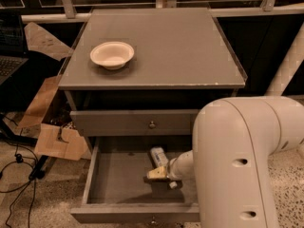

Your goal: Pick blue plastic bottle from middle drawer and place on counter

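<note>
Speckled floor (28,208) with dark cables (16,170) and leaning brown cardboard sheets (54,141) lies to the left of a grey wooden cabinet, and white rails (118,17) run behind it. On the cabinet's broad, flat, matte-grey desk (180,46), near the left edge, sits a shallow cream bowl (112,54). Below the top, a closed grey drawer front (109,122) carries a small round knob (152,125).

Beneath it the wide, shallow grey middle drawer (118,179) is pulled out. The small, pale blue plastic bottle (158,156) with a printed label lies on its side on the drawer floor, toward the back and right of centre. The robot's bulky cream arm (237,160) fills the lower right and reaches down into the drawer. Its yellowish-tipped gripper (156,175) sits low over the drawer floor, right at the bottle's near end. The gripper is spread wide, but I cannot tell whether it touches the bottle.
</note>
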`<state>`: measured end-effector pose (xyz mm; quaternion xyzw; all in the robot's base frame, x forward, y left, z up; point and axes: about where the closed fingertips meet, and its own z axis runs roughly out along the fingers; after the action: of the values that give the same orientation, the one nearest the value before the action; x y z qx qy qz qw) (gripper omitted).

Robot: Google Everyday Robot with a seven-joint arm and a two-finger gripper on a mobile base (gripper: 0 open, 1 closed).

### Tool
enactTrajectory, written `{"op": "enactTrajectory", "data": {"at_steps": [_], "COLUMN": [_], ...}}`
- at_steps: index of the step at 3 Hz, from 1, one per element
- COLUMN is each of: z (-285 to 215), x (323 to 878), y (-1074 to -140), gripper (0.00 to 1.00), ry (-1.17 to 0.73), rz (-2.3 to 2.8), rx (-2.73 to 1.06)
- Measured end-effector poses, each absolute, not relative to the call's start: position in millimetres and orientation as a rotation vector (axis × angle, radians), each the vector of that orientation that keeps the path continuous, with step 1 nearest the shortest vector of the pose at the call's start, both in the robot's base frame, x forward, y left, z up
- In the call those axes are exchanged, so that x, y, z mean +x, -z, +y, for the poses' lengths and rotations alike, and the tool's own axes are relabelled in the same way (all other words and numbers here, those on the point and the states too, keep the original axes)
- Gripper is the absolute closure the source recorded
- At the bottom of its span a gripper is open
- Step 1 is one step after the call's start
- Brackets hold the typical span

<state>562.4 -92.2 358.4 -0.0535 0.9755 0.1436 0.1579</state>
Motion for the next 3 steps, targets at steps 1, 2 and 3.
{"op": "enactTrajectory", "data": {"at_steps": [1,2,3], "z": [-92.2,-92.2,-92.2], "x": [562.4,562.4,562.4], "y": [-358.4,-358.3,-358.3], "gripper": [0.18,0.49,0.72], "ry": [-0.411,-0.411,-0.411], "rz": [2.790,2.790,2.790], "rx": [-0.153,-0.153,-0.153]}}
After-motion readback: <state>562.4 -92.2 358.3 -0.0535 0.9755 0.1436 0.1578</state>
